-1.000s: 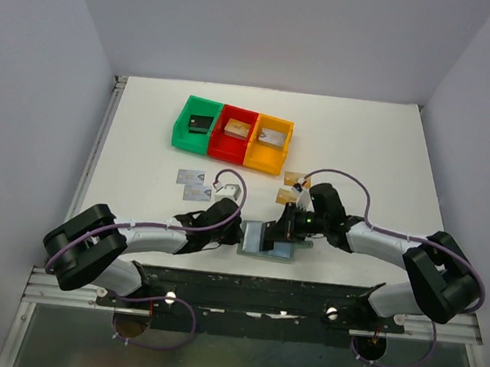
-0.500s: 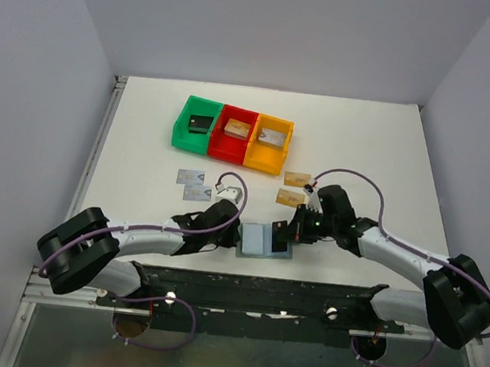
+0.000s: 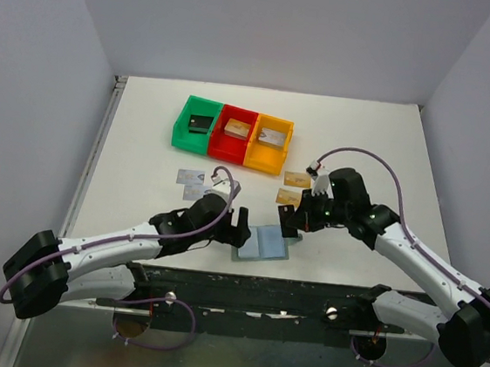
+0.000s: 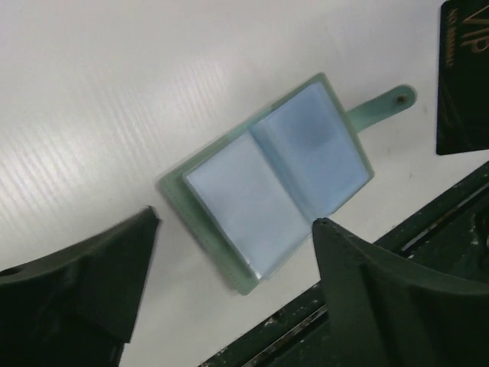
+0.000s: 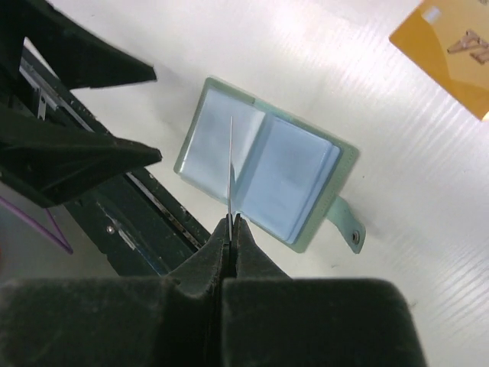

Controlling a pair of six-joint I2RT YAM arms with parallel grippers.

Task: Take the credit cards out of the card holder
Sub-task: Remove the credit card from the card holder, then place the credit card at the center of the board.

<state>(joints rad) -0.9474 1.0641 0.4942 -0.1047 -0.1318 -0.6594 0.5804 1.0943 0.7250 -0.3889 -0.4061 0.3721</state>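
Edgewise, a black credit card [image 5: 231,164] sits clamped in the right tool [image 5: 231,220], close by the open card holder [image 5: 290,187].

Lying flat at the near edge of the table [image 3: 143,155], the grey-green card holder shows its pale blue pockets face up, side tab sticking out. The left tool [image 4: 235,222] hovers over it, jaws spread wide and gripping nothing. Two silvery cards [image 3: 191,177] lie on the table to the holder's left and two tan-gold cards [image 3: 296,179] beyond it. Green, red and orange bins [image 3: 234,132] stand in a row farther back.
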